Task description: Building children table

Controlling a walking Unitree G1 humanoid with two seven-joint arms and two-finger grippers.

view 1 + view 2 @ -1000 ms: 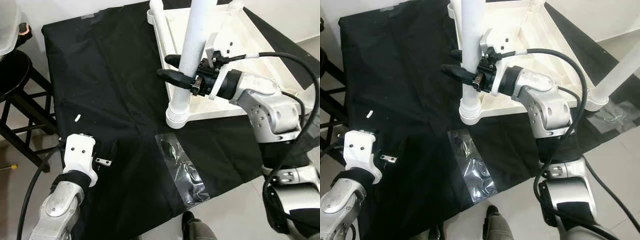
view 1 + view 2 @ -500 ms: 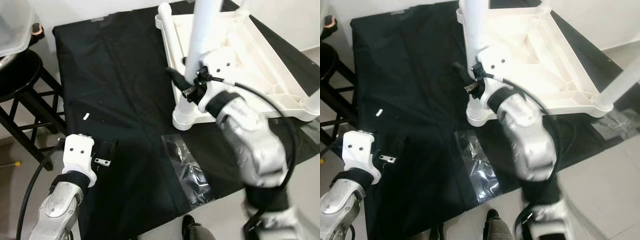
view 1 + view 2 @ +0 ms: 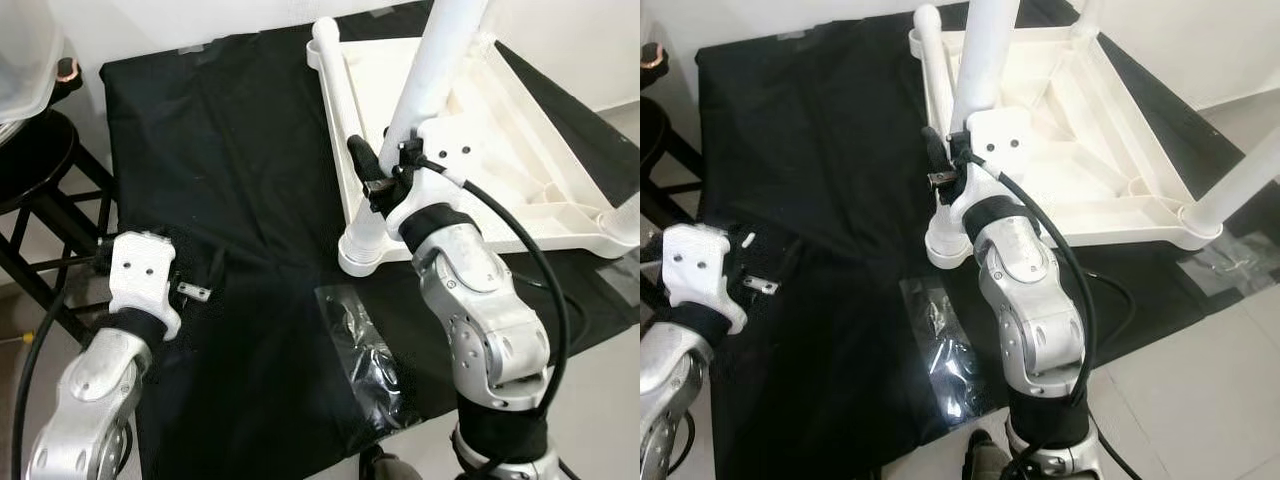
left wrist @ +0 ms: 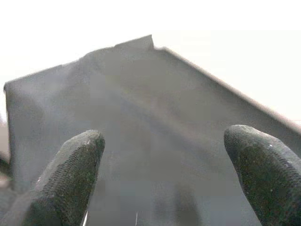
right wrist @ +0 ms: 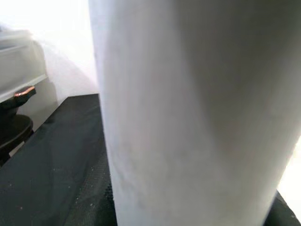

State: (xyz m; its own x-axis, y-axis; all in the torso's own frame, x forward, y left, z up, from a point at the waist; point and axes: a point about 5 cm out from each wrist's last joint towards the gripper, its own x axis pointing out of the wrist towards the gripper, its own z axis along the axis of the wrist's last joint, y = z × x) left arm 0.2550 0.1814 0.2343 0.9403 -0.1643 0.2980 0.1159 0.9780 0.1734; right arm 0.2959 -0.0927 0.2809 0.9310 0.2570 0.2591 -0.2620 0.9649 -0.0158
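A white plastic children's table [image 3: 520, 120] lies upside down on a black cloth [image 3: 220, 150]. One white leg [image 3: 440, 60] stands up from its near left corner socket [image 3: 362, 250], leaning to the right. My right gripper [image 3: 378, 168] is shut around this leg a little above the socket, one black finger [image 3: 359, 158] showing on the leg's left side. In the right wrist view the leg [image 5: 188, 113] is very close. My left gripper [image 4: 164, 174] is open over the cloth at the left, its wrist [image 3: 145, 280] low, with nothing between its fingers [image 4: 70, 174].
A clear strip of plastic [image 3: 365, 345] lies on the cloth in front of the table. A small white piece [image 3: 748, 240] lies near my left gripper. A black stool [image 3: 40, 160] and a clear tub [image 3: 20, 50] stand at the left. Another leg [image 3: 625, 215] rises at the right.
The camera shifted. My right arm swung in from the right to straight ahead, still on the leg, which now leans right. My left gripper moved slightly forward.
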